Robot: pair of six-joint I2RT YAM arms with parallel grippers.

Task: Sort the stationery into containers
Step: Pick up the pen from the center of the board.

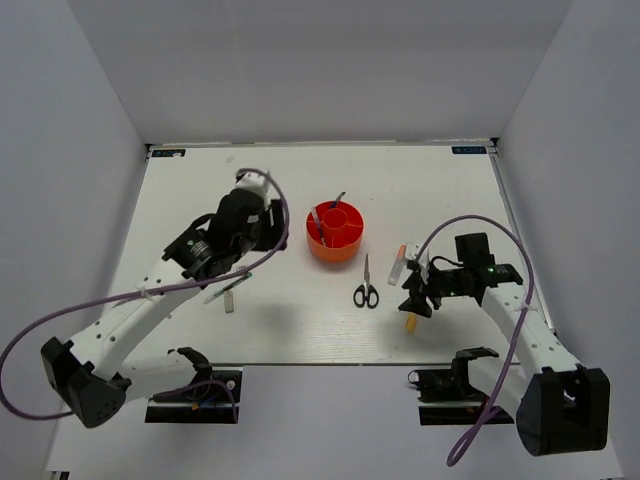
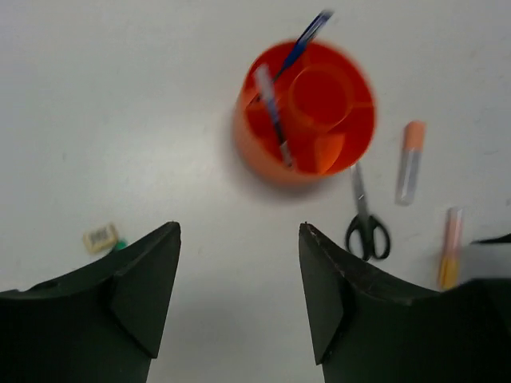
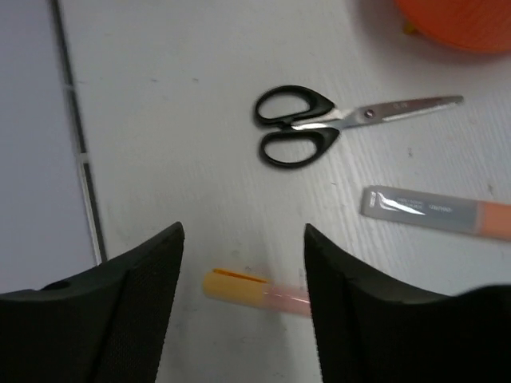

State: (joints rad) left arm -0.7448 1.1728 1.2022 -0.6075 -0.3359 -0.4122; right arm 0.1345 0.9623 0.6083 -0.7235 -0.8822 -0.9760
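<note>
- Top external: red-orange tub (image 1: 336,236) sits mid-table. Two pens are already in its outer compartments, one (image 1: 340,199) at the tub's 12 o'clock, the other (image 1: 316,221) near 10 o'clock.
- Left wrist view confirms it: both pens lean on the rim, and the central cup looks empty.
- Three of the items on the table, none touching another:
- scissors (image 1: 366,285) at the tub's 5 o'clock, blades toward the tub;
- white marker with orange cap (image 1: 398,263) at 4 o'clock;
- orange-yellow highlighter (image 3: 255,291) farther out, same bearing.
- Right gripper (image 3: 243,235): fingers apart, holding nothing, low over the highlighter, which lies across the gap.
- Left gripper (image 2: 239,231): fingers apart, empty, off the tub's 8 o'clock side.
- Judgement: two of seven sorted, and the highlighter looks next.
</note>
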